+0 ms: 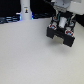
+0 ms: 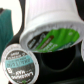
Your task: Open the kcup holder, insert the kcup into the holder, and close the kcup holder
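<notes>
Over the holder (image 1: 61,35), at the exterior view's right on the pale bench (image 1: 30,60), the gripper (image 1: 61,22) hangs low. Its jaws grip a kcup (image 2: 52,30), tilted, green top showing. Another pod (image 2: 19,61) lies just beside, inside the dark holder.

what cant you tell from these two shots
- Gripper open or shut: exterior view too small and blurred; its fingers don't show in the wrist view.
- Kcup holder: drawer state unclear, the arm covers it.
- Kcup: cut off by the wrist view's edge; lid print blurred.
</notes>
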